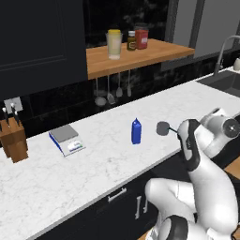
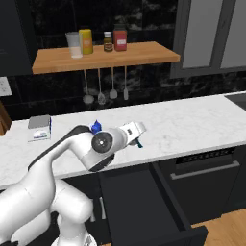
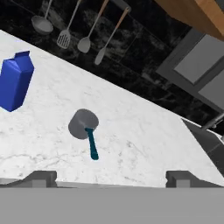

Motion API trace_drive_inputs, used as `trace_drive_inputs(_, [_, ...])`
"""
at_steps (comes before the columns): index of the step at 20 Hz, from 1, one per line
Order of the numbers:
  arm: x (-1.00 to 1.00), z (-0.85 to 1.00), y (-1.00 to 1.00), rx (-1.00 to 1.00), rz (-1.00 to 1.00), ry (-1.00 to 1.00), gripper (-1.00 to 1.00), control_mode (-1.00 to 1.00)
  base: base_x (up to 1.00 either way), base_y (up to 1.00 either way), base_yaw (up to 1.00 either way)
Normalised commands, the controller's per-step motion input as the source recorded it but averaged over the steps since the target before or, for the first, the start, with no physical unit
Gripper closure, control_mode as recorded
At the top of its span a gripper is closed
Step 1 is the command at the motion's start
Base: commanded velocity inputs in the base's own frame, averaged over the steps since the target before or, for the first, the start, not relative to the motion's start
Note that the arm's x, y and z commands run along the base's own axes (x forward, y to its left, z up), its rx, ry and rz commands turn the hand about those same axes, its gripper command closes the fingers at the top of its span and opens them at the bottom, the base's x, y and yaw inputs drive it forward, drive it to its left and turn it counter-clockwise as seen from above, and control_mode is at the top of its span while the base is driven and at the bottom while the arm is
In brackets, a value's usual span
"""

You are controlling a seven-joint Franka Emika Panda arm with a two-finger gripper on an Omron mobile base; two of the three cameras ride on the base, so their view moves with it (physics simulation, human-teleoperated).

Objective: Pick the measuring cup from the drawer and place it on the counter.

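While spread wide: the end effector (image 3: 111, 178) holds nothing, its fingertips (image 3: 43, 178) at the lower edge of the hand view.
Blue bottle (image 3: 15, 81): upper left, upright on the bench (image 3: 144, 131).
Measuring cup (image 3: 84, 125): centre, on the bench, clear of both fingertips.
Drawer (image 2: 144, 206): open, lower centre of the right base view.

i see kitchen: marble desk (image 1: 93, 159), utensils (image 1: 112, 91) hung under wooden shelf (image 1: 140, 56), knife block (image 1: 13, 138), sink tap (image 1: 224, 49).
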Motion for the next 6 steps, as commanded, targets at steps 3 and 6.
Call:
trace_drive_inputs(3, [-0.66, 0.68, 0.05, -0.07, 0.15, 0.27, -1.00, -1.00, 0.00, 0.00, 0.00])
trace_drive_inputs(6, [-0.32, 0.13, 0.22, -0.07, 0.21, 0.05, -1.00, -1.00, 0.00, 0.00, 0.00])
